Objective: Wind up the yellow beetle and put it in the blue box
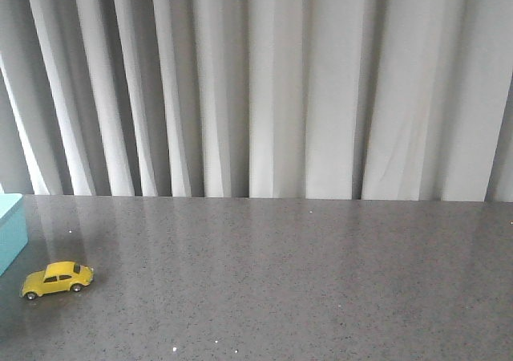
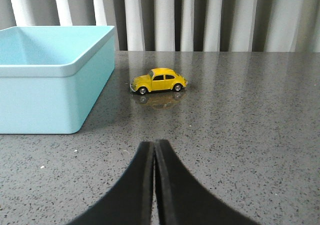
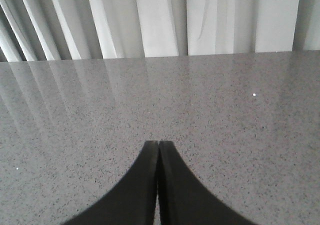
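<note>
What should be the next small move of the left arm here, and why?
Probably open the left gripper and move it toward the yellow beetle. Its fingers are pressed together and hold nothing, while the car stands untouched on the table beside the blue box.

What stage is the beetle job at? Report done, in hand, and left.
Done: nothing visible. The yellow beetle sits on the table beside the blue box, not in it. In hand: nothing; the left end effector and right end effector are shut and empty. Left: grasp, wind, store.
</note>
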